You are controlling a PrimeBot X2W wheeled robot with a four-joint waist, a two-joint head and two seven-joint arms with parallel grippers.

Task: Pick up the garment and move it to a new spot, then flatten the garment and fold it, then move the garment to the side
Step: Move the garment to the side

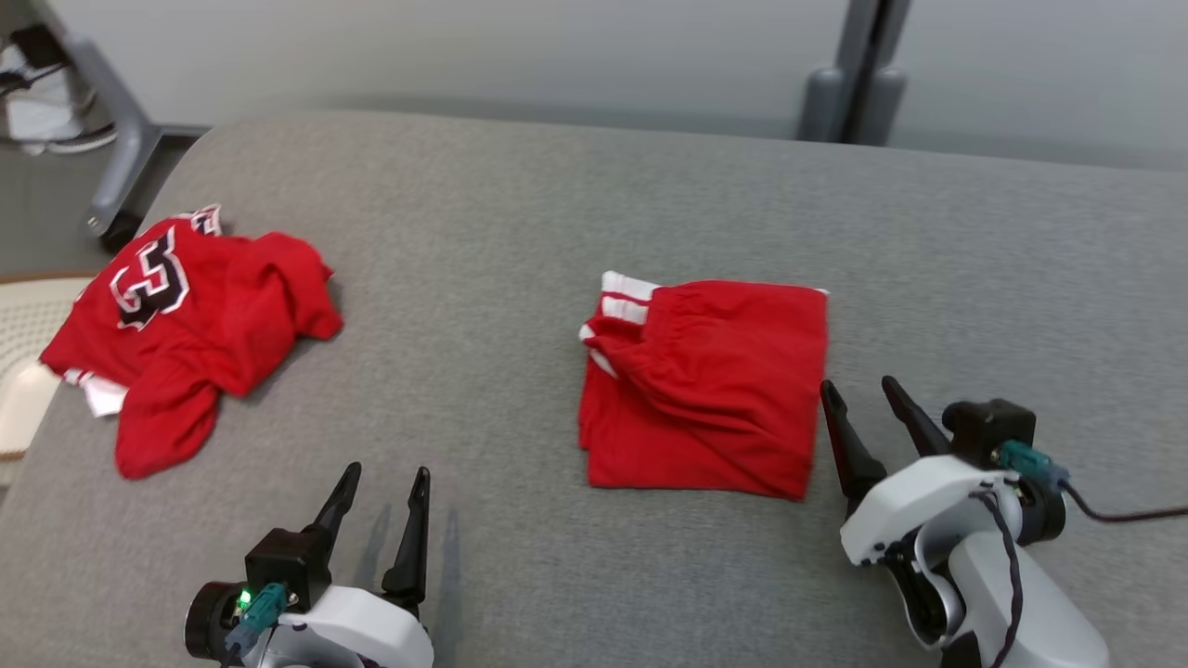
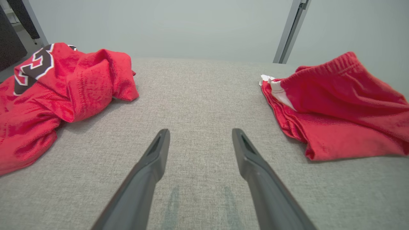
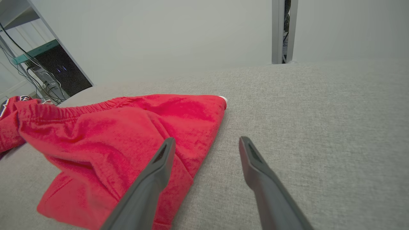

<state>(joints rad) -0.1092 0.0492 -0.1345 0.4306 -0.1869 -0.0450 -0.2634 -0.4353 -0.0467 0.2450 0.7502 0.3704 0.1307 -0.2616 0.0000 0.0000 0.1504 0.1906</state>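
Though it's folded, the red garment [image 1: 715, 399] wrinkles

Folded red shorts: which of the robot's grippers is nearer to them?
Right. The right gripper sits just beside the right edge of the folded red shorts; the left gripper is farther off, to their lower left.

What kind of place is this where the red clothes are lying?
Probably a lab or test room, not a home: the folded red garment and crumpled red jersey lie on a grey fabric-covered worktop, with a metal stand behind it and a cabled equipment rack by a bare wall.
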